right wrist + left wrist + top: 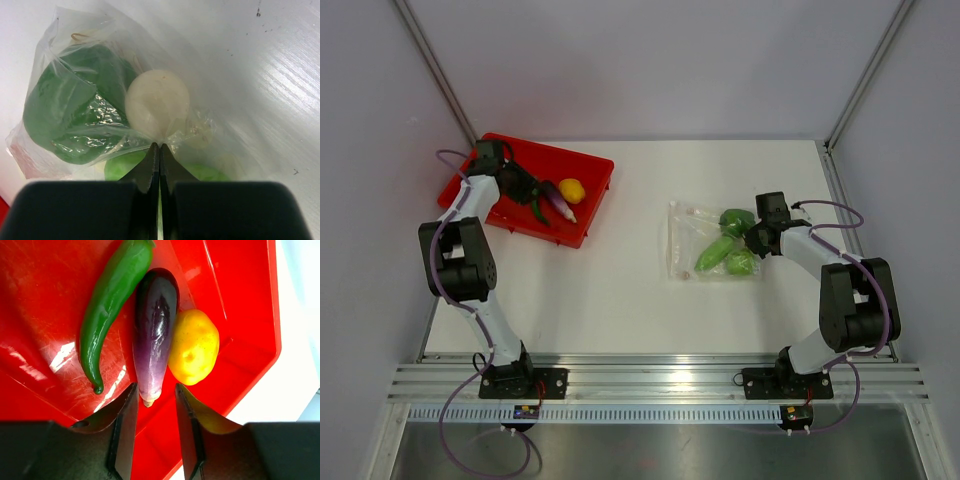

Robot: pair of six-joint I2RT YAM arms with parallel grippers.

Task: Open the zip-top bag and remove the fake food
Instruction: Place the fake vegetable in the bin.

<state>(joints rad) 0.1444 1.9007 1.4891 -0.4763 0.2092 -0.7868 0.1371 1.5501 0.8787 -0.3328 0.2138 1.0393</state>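
Left gripper [155, 390] narrowly parted and empty above red tray [240, 300], worktop's [620, 300] far-left corner, right gripper [159, 147] pressed closed, seemingly pinching zip-top bag [75, 137] holding 3 green pieces [715, 252]

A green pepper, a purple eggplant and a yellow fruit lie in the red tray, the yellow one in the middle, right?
No: the purple eggplant is in the middle, between the green pepper and the yellow fruit, all in the red tray. The left wrist view shows it.
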